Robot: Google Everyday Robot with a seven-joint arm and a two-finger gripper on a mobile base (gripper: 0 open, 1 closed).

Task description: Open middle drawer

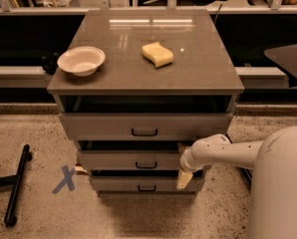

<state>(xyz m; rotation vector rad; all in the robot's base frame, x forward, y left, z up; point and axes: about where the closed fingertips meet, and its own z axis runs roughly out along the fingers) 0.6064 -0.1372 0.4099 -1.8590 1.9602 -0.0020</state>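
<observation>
Apparently, in the camera view the claw (184, 177) is placed at the right end of the middle drawer (116, 161), apart from its handle (146, 165), it is fully open, and the bottom drawer (118, 184) could be caught instead.

The single camera sits high above the gripper (185, 176), looking steeply down at the cabinet's front, with the robot's white arm (228, 153) reaching in from the right. It is near enough that the cabinet (138, 78) fills mid-frame. The gripper lies low and right of centre, at the right end of the middle drawer (113, 160).
</observation>
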